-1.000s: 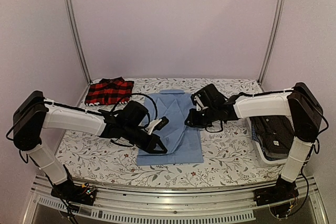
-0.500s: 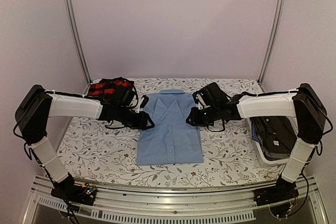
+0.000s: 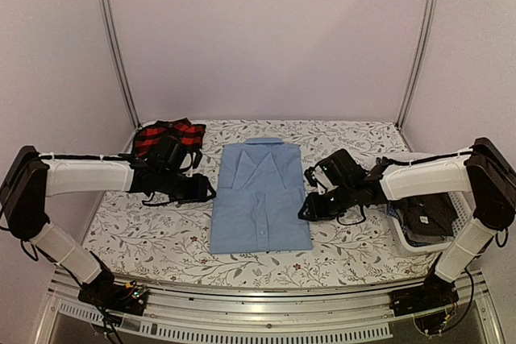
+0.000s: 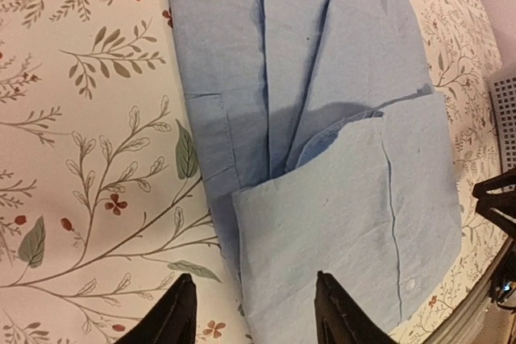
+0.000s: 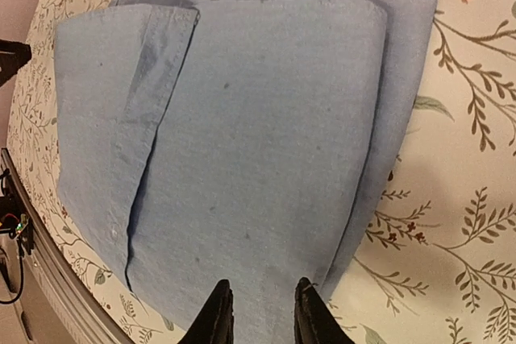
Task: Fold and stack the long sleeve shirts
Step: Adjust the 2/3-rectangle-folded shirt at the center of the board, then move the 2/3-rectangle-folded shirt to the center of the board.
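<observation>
Two grippers (image 3: 208, 191) (image 3: 306, 212) outstretched low, flanking blue shirt (image 3: 260, 199)

ctr frame: folded shirt (image 3: 260, 199) on table (image 3: 355, 138) | upper left: 2nd shirt (image 3: 149, 136) behind L gripper (image 3: 211, 191) | L gripper left of folded shirt, R gripper (image 3: 305, 213) right of it | right edge: basket (image 3: 411, 246) w/ other shirts (image 3: 427, 219) in it
</observation>
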Available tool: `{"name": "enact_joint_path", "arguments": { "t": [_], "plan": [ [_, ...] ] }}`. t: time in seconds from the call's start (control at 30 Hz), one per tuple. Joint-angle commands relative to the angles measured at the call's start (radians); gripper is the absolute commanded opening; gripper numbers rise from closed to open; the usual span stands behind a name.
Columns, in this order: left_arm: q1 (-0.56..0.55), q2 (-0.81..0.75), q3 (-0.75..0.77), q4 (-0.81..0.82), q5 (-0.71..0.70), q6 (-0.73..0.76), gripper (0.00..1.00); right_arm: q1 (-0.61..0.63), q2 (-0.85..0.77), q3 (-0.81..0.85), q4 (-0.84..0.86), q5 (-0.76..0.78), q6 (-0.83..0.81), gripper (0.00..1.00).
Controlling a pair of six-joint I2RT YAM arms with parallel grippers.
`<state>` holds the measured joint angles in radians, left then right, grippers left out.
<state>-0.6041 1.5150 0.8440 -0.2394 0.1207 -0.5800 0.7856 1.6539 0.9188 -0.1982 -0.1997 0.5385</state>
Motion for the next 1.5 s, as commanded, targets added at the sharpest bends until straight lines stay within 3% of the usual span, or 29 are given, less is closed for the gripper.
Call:
{"name": "enact_joint_path", "arguments": {
  "t": [0.0, 0.23, 0.6, 0.73, 0.9, 1.17, 1.47],
  "plan": [
    [-0.013, -0.038, -0.063, -0.023, 0.049, -0.059, 0.47, 0.022, -0.070, -0.084, -0.003, -0.058, -0.004, 0.27],
    [-0.048, -0.031, -0.048, 0.035, 0.062, -0.064, 0.42, 0.044, -0.139, -0.180, 0.019, -0.090, 0.034, 0.31],
    [0.019, 0.367, 0.178, 0.098, 0.041, 0.018, 0.26, 0.054, -0.117, -0.210, 0.045, -0.132, 0.071, 0.31],
    [0.022, 0.414, 0.225, 0.073, 0.054, 0.025, 0.24, 0.065, -0.111, -0.226, 0.042, -0.102, 0.108, 0.31],
    [0.025, 0.368, 0.209, 0.038, 0.048, 0.025, 0.25, 0.073, -0.105, -0.242, 0.038, -0.064, 0.152, 0.31],
    [0.042, 0.184, 0.144, -0.023, 0.061, 0.017, 0.44, 0.088, -0.073, -0.223, 0.044, -0.052, 0.178, 0.31],
    [0.044, -0.042, -0.071, -0.058, 0.122, -0.048, 0.46, 0.101, -0.065, -0.234, 0.048, -0.047, 0.187, 0.31]
  ]
}}
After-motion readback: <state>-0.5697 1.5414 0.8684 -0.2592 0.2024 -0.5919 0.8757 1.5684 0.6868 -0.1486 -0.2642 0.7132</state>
